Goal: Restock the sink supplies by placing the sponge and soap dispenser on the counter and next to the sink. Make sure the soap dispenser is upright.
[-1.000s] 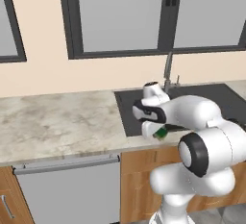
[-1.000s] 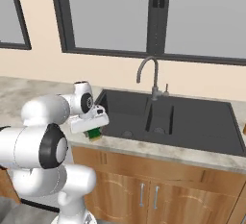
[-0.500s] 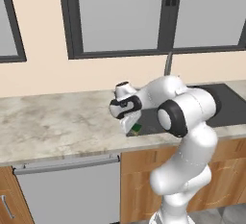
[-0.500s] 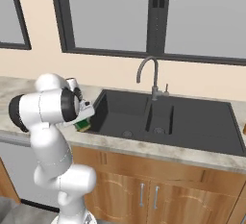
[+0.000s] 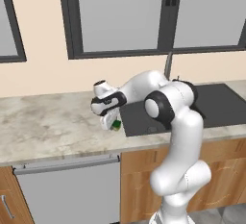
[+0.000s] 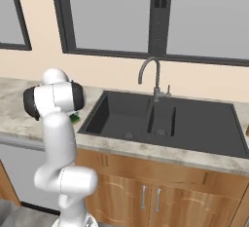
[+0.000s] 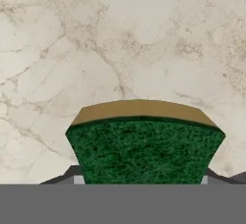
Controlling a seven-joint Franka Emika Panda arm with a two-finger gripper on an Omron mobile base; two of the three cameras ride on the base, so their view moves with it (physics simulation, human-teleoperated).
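Observation:
My gripper [image 5: 112,121] is shut on the sponge [image 5: 116,124], a green block with a yellowish layer, and holds it just above the counter [image 5: 48,127] a little left of the sink [image 5: 192,107]. In the hand view the sponge [image 7: 144,146] sits between the two fingertips [image 7: 73,173], with marbled counter [image 7: 120,35] close below it. From the right base view my own arm covers the hand, and a sliver of green sponge [image 6: 74,118] peeks out beside the sink [image 6: 160,119]. The soap dispenser is out of view.
The dark gooseneck faucet [image 6: 148,75] rises behind the sink's middle. A grey dishwasher front [image 5: 67,189] sits under the counter on the left, with brown cabinet doors [image 6: 160,197] under the sink. Windows and a beige wall close off the back.
The arm has swung left, carrying the sponge from over the sink's left part to above the counter just left of the basin.

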